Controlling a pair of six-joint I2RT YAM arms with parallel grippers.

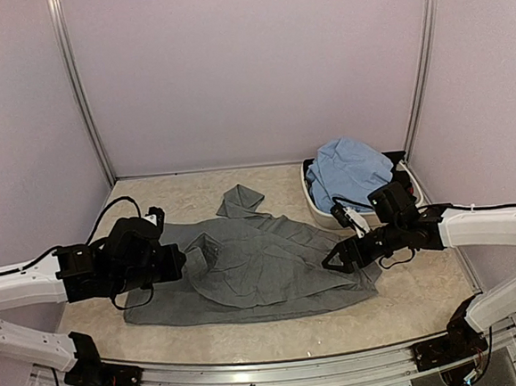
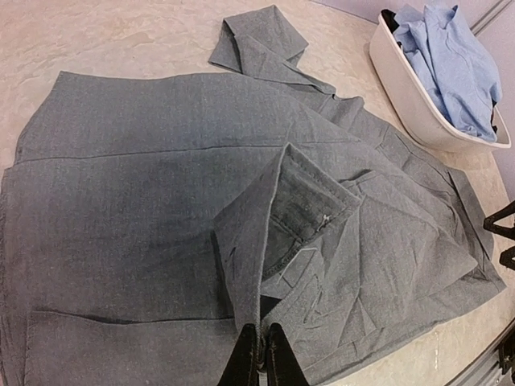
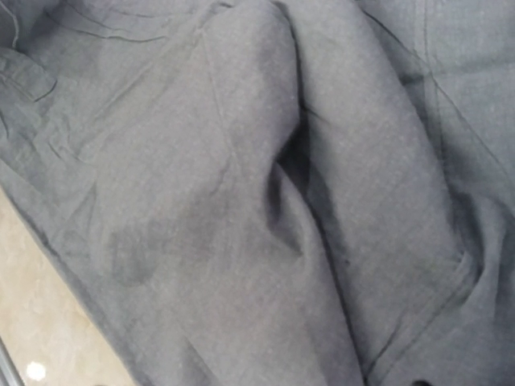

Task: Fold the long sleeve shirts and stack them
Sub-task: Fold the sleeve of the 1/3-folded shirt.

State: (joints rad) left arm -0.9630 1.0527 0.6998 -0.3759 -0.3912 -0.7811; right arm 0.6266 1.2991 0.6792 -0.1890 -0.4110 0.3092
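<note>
1. While the grey shirt point(image 1: 255, 274) is lying on the desk point(image 1: 409, 297), we are aiming to lay its raised fold flat without dragging.
2. Our left hand point(image 2: 259, 358) is clamped on that fold; our right hand point(image 1: 339, 256) is hovering open over the shirt's right edge.
3. The blue shirt point(image 1: 350, 170) is sitting in the basin point(image 1: 312, 202).

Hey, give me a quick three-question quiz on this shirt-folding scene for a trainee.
1. Short answer: what is the left gripper pinching?
2. True or false: the light blue shirt lies in the white basin.
3. Pick one: which jaws stand open? A the left gripper, B the right gripper.

Key: 1 a raised fold of the grey shirt; 2 true; 3 B.
</note>
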